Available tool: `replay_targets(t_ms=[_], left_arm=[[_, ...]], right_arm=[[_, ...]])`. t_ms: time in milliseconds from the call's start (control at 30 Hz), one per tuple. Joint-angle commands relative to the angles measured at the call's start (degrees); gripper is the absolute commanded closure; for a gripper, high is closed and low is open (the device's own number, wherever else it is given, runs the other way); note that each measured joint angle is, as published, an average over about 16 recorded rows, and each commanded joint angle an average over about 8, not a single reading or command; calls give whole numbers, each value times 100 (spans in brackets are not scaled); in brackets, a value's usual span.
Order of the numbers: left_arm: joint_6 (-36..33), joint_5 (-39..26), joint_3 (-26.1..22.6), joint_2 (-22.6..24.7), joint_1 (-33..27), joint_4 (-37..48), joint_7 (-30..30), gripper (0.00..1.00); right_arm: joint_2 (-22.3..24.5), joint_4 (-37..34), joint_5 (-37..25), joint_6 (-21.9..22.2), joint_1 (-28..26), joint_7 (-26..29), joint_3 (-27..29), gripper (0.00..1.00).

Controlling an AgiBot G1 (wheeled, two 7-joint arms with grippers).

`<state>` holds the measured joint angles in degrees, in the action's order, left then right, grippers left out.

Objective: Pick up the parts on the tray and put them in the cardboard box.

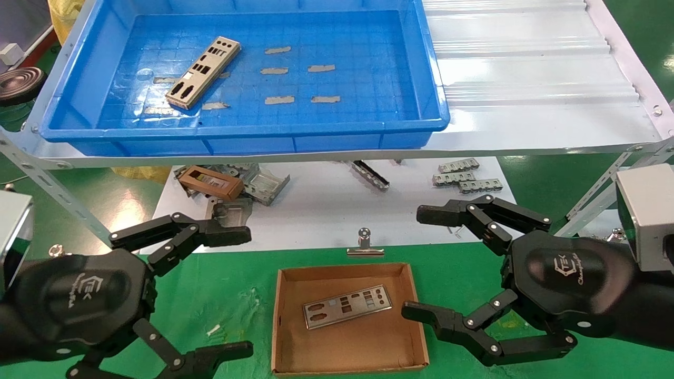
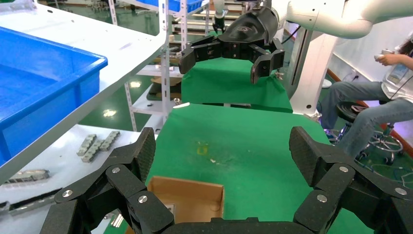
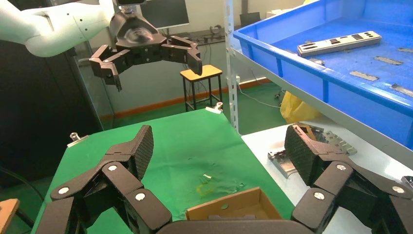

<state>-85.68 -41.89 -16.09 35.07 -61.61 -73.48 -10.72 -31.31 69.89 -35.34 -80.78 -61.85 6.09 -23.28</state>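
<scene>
Blue grid-floored tray (image 1: 432, 84), brown cardboard box (image 1: 347, 347), silver-grey part (image 1: 203, 72)

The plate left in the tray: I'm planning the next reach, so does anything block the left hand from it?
Only the tray's near wall on the raised shelf, which the open left hand, low by the cardboard box, must clear; the plate lies bare.

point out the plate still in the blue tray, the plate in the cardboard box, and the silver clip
plate in tray (image 1: 203, 72), head view, its middle
plate in cardboard box (image 1: 347, 306), head view, its middle
silver clip (image 1: 364, 247), head view, its body
</scene>
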Motion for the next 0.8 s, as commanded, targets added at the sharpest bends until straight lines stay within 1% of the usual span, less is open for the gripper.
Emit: replay_targets(t_ms=[33, 800], left_arm=[[0, 0, 0, 0, 0, 0, 0, 0], [0, 0, 0, 0, 0, 0, 0, 0]], right_arm=[[0, 0, 0, 0, 0, 0, 0, 100], [0, 0, 0, 0, 0, 0, 0, 100]])
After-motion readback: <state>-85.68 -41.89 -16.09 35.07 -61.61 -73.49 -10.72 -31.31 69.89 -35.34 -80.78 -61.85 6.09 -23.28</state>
